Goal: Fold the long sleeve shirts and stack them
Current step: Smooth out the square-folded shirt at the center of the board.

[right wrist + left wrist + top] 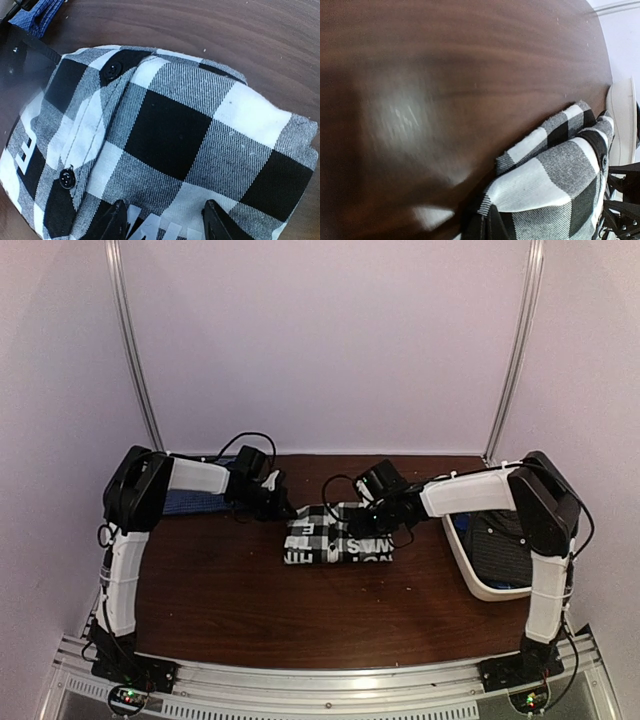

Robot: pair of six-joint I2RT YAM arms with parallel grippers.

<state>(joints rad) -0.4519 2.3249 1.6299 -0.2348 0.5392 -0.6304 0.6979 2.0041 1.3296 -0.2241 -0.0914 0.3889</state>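
Observation:
The black-and-white checked shirt (335, 533) lies folded in a compact bundle at the table's middle. My left gripper (283, 508) is at its left edge, and in the left wrist view the left gripper (490, 225) is shut, pinching the hem of the checked shirt (555, 170). My right gripper (385, 525) hangs over the bundle's right part. In the right wrist view its fingers (117, 220) stand open just above the checked shirt (170, 135), nothing between them. A dark blue shirt (195, 502) lies folded at the far left. A dark shirt (505, 545) lies in the basket.
The white oval basket (490, 585) stands at the right edge of the table, close to the right arm's elbow. The same basket's rim (622, 120) shows in the left wrist view. A corner of the blue shirt (37, 15) shows beyond the checked bundle.

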